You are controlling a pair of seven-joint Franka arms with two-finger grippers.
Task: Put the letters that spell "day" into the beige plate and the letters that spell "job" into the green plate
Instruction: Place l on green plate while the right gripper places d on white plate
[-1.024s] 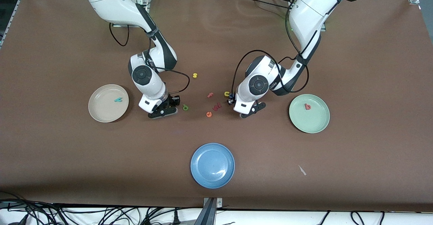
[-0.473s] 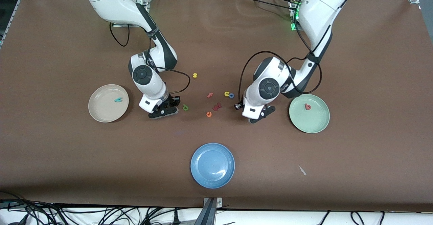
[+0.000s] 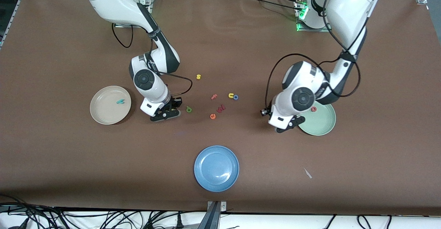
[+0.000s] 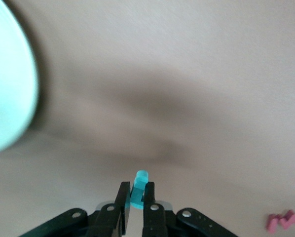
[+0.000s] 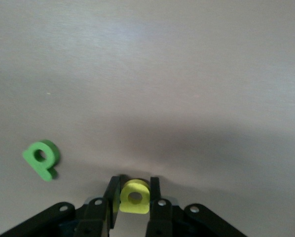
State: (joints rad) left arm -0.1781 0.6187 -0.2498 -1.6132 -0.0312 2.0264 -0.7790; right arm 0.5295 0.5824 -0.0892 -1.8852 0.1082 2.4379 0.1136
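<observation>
The left gripper is hanging just beside the green plate, at the edge toward the right arm's end; its fingers are pinching a teal hooked letter — the "j"; a pinkish-red "b" is lying in that plate, partly hidden by the arm. The right gripper is sitting low at the table between the beige plate and the green letter; its fingers are clamping a yellow rounded letter; the green letter is resting on the table just beside it. A teal "y" is lying in the beige plate. The blue "o" is touching a yellow "u" mid-table; a pink "f", an orange "e" and a yellow "s" are lying nearby. A blue plate is sitting nearest the front camera.
</observation>
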